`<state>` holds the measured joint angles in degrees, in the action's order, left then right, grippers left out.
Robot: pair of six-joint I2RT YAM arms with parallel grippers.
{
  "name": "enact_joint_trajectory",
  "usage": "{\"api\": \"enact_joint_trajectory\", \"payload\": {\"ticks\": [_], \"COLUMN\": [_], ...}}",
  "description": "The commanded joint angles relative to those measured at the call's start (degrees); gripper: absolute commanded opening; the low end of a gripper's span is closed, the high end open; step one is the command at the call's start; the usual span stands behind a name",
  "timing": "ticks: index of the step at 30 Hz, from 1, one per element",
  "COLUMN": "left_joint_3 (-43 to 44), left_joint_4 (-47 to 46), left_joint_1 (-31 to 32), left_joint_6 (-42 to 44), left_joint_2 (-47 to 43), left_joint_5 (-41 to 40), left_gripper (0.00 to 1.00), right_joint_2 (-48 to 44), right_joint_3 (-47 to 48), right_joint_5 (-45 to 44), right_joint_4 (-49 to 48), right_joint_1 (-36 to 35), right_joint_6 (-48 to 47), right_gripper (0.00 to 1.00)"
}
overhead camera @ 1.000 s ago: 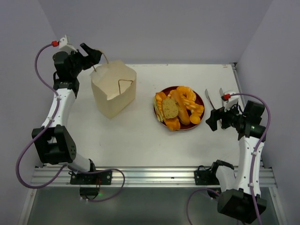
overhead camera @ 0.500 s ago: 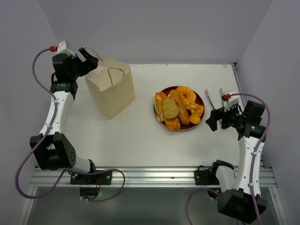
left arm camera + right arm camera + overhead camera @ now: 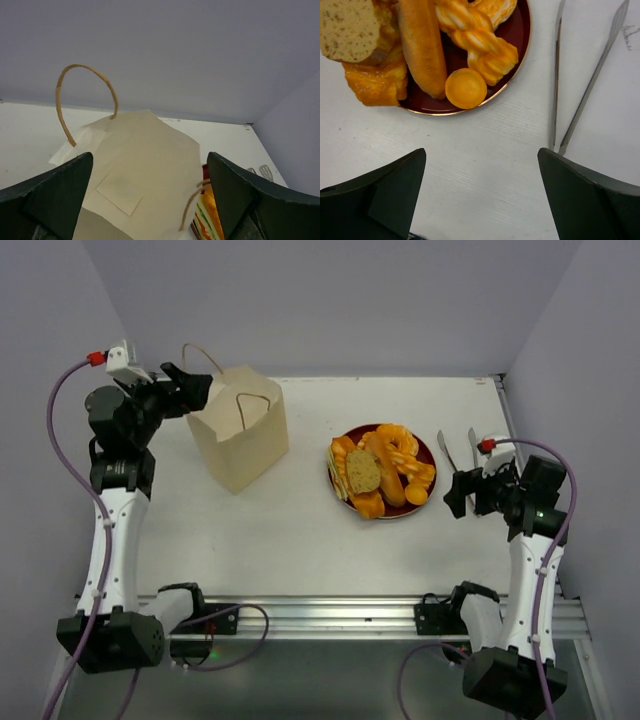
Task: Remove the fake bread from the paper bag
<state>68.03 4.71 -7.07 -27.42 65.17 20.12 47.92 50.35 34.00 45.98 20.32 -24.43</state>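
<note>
Black fingers of my left end effector (image 3: 190, 390) stand spread wide, gripping nothing, just beside the upper left edge of the paper bag (image 3: 240, 435). In my wrist view a brown loop handle (image 3: 59, 97) rises ahead of them. The bag stands on the white bench (image 3: 300, 530). My right end effector (image 3: 450, 492) is equally wide apart and empty, hovering near the right of the red plate (image 3: 431, 462). There the fake bread (image 3: 380, 470) lies heaped, well apart from the bag. Metal tongs (image 3: 446, 450) lie beside the plate.

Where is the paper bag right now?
In the top view the paper bag sits on the table's left side, beside the open left gripper, left of the red plate.
</note>
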Motion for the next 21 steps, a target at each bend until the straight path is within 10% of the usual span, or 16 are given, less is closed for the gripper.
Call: {"api": "enact_joint_trajectory", "payload": {"ticks": [1,7,21], "left_joint_3": [-4.82,-18.71,-34.89], "left_joint_4": [-3.04,-0.41,7.77], "left_joint_1": [-0.31,-0.31,-0.22], "left_joint_6": [0.70,4.48,9.49], "left_joint_2": [-6.96,-27.16,-37.48], "left_joint_5": [7.73,6.95,7.83], "left_gripper": [1.00,1.00,1.00], "right_joint_2": [-2.21,-7.92,-12.06], "right_joint_3": [2.04,-0.16,-1.22], "right_joint_5": [-5.51,-13.42,-22.48], "right_joint_4": [-2.11,-6.50,-8.45], "right_joint_1": [0.34,0.25,0.34], "right_joint_6": [3.15,9.39,15.99], "right_gripper": [0.99,0.99,0.99]}}
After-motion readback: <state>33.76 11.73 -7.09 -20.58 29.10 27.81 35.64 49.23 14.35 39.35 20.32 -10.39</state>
